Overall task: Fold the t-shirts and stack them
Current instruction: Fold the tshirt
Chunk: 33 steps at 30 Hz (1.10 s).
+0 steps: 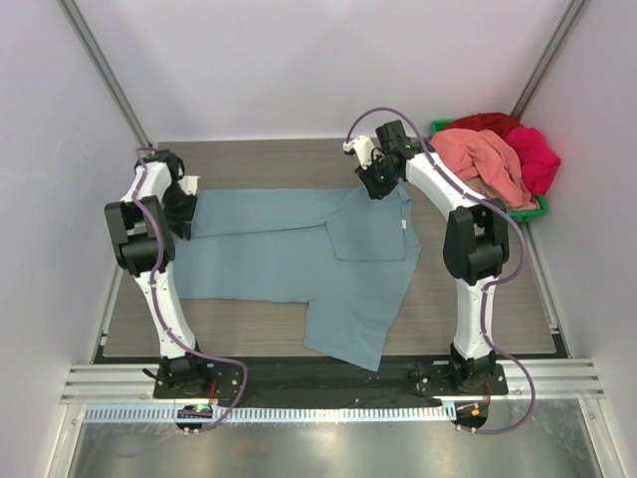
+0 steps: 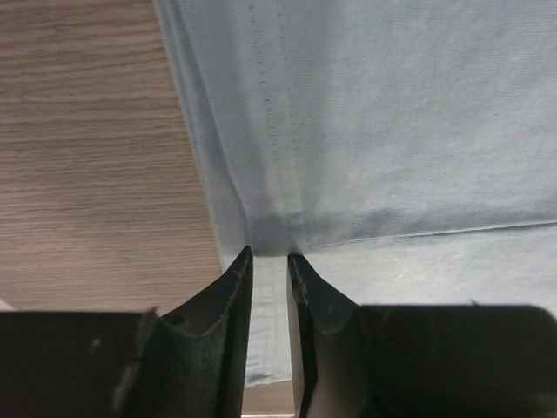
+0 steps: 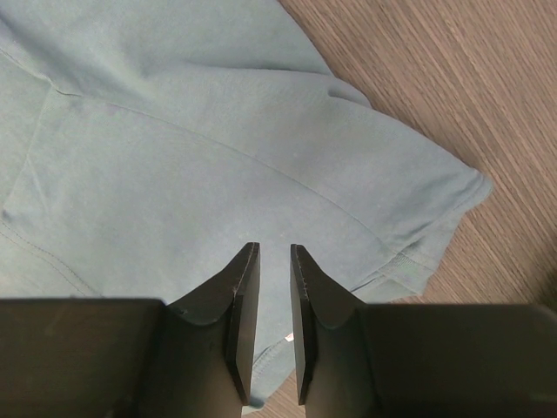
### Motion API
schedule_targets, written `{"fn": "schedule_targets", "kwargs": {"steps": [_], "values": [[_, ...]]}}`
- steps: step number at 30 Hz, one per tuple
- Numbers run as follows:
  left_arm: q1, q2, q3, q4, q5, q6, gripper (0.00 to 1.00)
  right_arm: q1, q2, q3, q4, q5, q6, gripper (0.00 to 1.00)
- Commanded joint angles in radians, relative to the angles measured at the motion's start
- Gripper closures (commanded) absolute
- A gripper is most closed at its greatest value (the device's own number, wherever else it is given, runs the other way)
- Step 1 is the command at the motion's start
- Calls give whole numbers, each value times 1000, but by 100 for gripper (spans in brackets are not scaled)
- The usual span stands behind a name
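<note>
The large blue-grey t-shirt (image 1: 289, 249) lies spread across the table, with one part folded over near its right side. My left gripper (image 1: 187, 206) is at the shirt's left edge. In the left wrist view its tips (image 2: 270, 252) stand close together, and the cloth (image 2: 392, 131) lies flat beneath them. My right gripper (image 1: 376, 184) is over the shirt's far right edge. In the right wrist view it (image 3: 275, 248) stands narrowly open above flat cloth (image 3: 174, 157) and holds nothing. Salmon-pink (image 1: 483, 159), magenta (image 1: 532, 159) and red (image 1: 488, 122) tees are piled at the back right.
The piled tees sit in a green plastic bin (image 1: 542, 210) at the table's back right corner, close to my right arm. White walls enclose the table on three sides. Bare wood shows left of the shirt (image 2: 87, 157) and right of it (image 3: 452, 78).
</note>
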Motion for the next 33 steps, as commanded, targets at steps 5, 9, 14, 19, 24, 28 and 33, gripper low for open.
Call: {"fn": "schedule_targets", "kwargs": {"steps": [5, 9, 14, 19, 24, 28, 33], "values": [[2, -47, -5, 32, -50, -28, 63, -4, 10, 29, 27, 17, -4, 74], [1, 2, 52, -1, -31, -25, 70, -4, 23, 38, 29, 16, 1, 74], [1, 16, 69, -7, 4, -20, 89, -2, 18, 30, 29, 26, -11, 74], [1, -7, 52, -4, 13, -7, 100, -5, 20, 15, 29, 29, -10, 74], [1, -36, 44, -5, 13, 10, 100, -7, 21, 21, 33, 34, -10, 75], [15, -96, 29, 22, -19, 33, 100, -13, 23, 21, 35, 40, -16, 76], [21, -121, 23, 4, -57, 62, 100, -22, 34, 21, 40, 46, -18, 76]]}}
